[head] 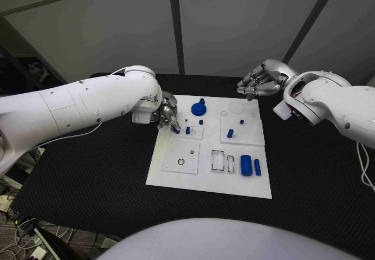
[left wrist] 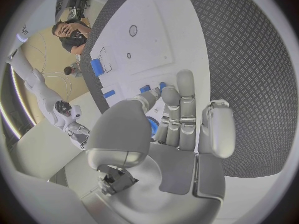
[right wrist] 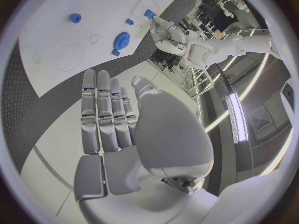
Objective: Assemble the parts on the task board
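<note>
The white rectangular task board [head: 209,181] lies mid-worktop, its small blue plastic parts [head: 246,164] scattered on it. The left hand [head: 166,115] hovers at the board's far-left corner beside a blue peg [head: 176,129], touching it with its fingers [left wrist: 186,99]; whether they hold it cannot be told. Judged best: lift straight. The right hand [head: 262,80], fingers loosely curled and empty, waits beyond the board.

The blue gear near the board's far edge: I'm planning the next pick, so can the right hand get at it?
Probably yes: the right hand hovers empty beyond the board, nothing between it and the blue gear.
</note>
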Available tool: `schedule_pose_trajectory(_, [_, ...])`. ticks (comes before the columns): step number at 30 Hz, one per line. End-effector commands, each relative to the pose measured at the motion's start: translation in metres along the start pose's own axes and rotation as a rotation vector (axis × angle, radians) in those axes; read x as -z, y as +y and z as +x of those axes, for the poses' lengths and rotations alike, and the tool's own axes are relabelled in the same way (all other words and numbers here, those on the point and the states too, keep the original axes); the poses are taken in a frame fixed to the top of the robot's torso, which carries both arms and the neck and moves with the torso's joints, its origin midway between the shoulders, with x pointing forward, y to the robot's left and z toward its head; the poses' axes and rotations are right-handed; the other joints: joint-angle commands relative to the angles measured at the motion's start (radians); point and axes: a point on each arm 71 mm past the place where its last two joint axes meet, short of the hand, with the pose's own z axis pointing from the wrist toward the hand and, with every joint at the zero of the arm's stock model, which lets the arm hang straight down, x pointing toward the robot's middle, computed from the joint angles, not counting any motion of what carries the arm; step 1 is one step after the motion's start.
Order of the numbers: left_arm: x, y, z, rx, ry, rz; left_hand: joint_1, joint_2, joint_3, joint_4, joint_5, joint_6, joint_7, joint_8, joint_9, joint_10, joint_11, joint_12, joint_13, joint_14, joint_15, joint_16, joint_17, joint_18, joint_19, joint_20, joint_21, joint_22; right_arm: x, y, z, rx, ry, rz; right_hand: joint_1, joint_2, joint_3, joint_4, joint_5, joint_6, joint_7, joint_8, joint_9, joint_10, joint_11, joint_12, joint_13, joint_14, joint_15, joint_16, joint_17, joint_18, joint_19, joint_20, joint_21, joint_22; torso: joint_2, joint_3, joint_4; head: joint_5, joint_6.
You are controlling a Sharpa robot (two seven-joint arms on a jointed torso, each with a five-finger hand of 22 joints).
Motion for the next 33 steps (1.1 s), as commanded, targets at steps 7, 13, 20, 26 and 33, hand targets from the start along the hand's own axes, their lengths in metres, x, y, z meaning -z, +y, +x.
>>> schedule_pose_trajectory(7, [-0.003, 0.002, 0.005, -0.029, 0.012, -0.023, 0.005, 0.001, 0.115, -0.109, 0.008, -0.003, -0.005, 0.007, 0.003, 0.001, 0.0, 0.006, 0.0, 0.004, -0.003, 0.001, 0.001, -0.015, 0.012, 0.004, 0.003, 0.2, 0.0, 0.002, 0.0, -0.003, 0.007, -0.012, -0.002, 0.004, 0.003, 0.003, 0.005, -0.01, 0.001, 0.005, 0.001, -0.006, -0.001, 0.002, 0.001, -0.008, 0.002, -0.004, 0.001, 0.011, 0.003, 0.004, -0.006, -0.001, 0.0, 0.0006, -0.0003, 0.001, 0.0])
schedule_pose_trajectory(13, [-0.004, 0.001, 0.005, -0.018, -0.004, -0.022, 0.002, 0.001, 0.117, -0.109, 0.008, -0.003, -0.005, 0.007, 0.005, 0.003, 0.0, 0.009, 0.003, 0.004, -0.003, 0.001, 0.001, -0.015, 0.012, 0.004, 0.003, 0.2, 0.0, 0.002, 0.0, -0.003, 0.006, -0.012, -0.003, 0.004, 0.003, 0.003, 0.008, -0.01, 0.001, 0.005, 0.001, -0.007, -0.001, 0.002, 0.002, -0.008, 0.002, -0.004, 0.002, 0.011, 0.003, 0.004, -0.006, -0.001, 0.0, 0.0005, -0.001, 0.0, 0.0])
schedule_pose_trajectory(20, [-0.002, 0.003, 0.005, -0.002, -0.03, -0.018, -0.001, 0.0, 0.121, -0.109, 0.009, -0.002, -0.005, 0.008, 0.007, 0.004, 0.0, 0.011, 0.006, 0.005, -0.003, 0.002, 0.002, -0.015, 0.013, 0.004, 0.005, 0.201, 0.0, 0.001, 0.0, -0.003, 0.005, -0.011, -0.003, 0.004, 0.003, 0.003, 0.008, -0.01, 0.001, 0.005, 0.001, -0.007, -0.001, 0.002, 0.002, -0.008, 0.002, -0.004, 0.002, 0.011, 0.003, 0.004, -0.006, -0.001, 0.0, -0.0001, 0.0005, -0.002, 0.0])
schedule_pose_trajectory(26, [0.002, 0.006, 0.006, 0.018, -0.062, -0.011, -0.005, -0.004, 0.131, -0.115, 0.012, -0.002, -0.006, 0.011, 0.014, 0.006, -0.001, 0.013, 0.007, 0.005, -0.004, 0.002, 0.002, -0.016, 0.014, 0.004, 0.008, 0.202, 0.0, 0.001, -0.001, -0.003, 0.005, -0.011, -0.003, 0.004, 0.003, 0.003, 0.008, -0.01, 0.001, 0.005, 0.001, -0.007, -0.001, 0.002, 0.002, -0.008, 0.002, -0.004, 0.002, 0.011, 0.003, 0.004, -0.006, -0.001, -0.001, -0.0009, 0.0007, -0.002, 0.0])
schedule_pose_trajectory(33, [0.008, 0.006, 0.007, 0.046, -0.112, 0.006, -0.01, -0.008, 0.141, -0.118, 0.014, -0.001, -0.007, 0.013, 0.02, 0.008, -0.002, 0.015, 0.008, 0.005, -0.005, 0.004, 0.003, -0.017, 0.017, 0.003, 0.013, 0.204, 0.0, 0.001, -0.001, -0.003, 0.005, -0.011, -0.003, 0.004, 0.003, 0.003, 0.008, -0.01, 0.001, 0.005, 0.001, -0.007, -0.001, 0.002, 0.002, -0.008, 0.002, -0.004, 0.002, 0.011, 0.003, 0.004, -0.006, -0.001, -0.001, 0.0, 0.0, 0.0, 0.0])
